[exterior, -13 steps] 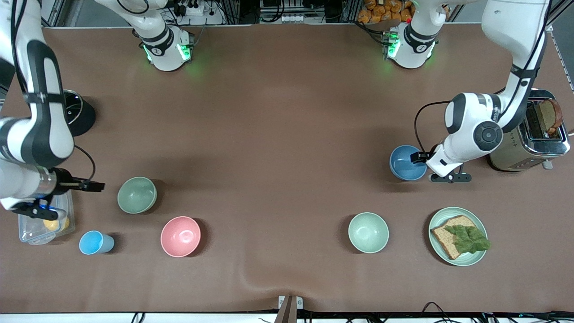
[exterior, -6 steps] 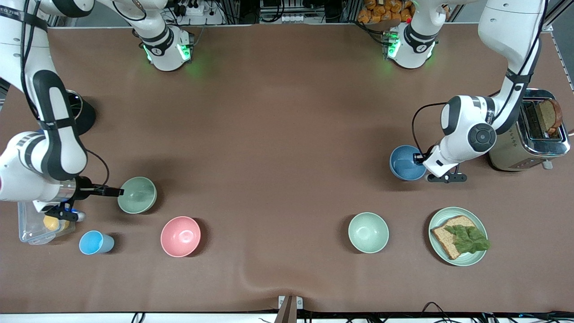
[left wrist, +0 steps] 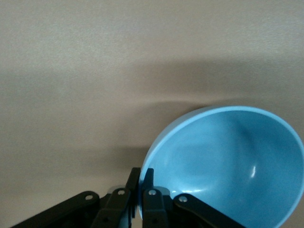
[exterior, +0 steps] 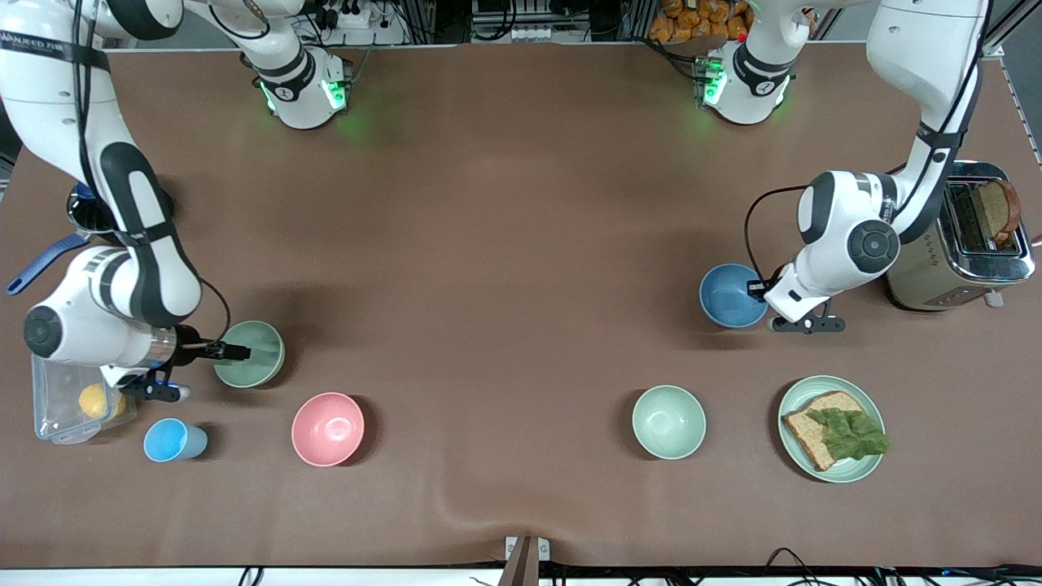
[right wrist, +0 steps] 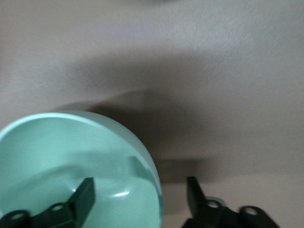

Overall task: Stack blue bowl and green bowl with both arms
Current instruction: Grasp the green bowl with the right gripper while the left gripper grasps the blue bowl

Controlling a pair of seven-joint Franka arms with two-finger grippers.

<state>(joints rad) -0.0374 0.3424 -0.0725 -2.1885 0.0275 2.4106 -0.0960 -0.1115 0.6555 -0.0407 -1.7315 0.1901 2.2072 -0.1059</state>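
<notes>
The blue bowl (exterior: 728, 297) stands on the table toward the left arm's end, beside the toaster. My left gripper (exterior: 760, 286) is shut on its rim, and in the left wrist view the fingers (left wrist: 148, 176) pinch the wall of the blue bowl (left wrist: 228, 161). The green bowl (exterior: 254, 356) sits toward the right arm's end. My right gripper (exterior: 236, 352) is open and straddles its rim. In the right wrist view one finger (right wrist: 85, 192) is inside the green bowl (right wrist: 66, 156) and the other stands outside it.
A pink bowl (exterior: 327, 429) and a light-blue cup (exterior: 172, 440) lie nearer the camera than the green bowl. A clear container (exterior: 57, 415) sits under the right arm. A pale mint bowl (exterior: 668, 422), a plate (exterior: 816, 382) with bread and a toaster (exterior: 961, 244) surround the blue bowl.
My left gripper has shut on the blue bowl's rim and nudged the bowl slightly. The right arm has swung in until its open fingers straddle the green bowl's rim.
</notes>
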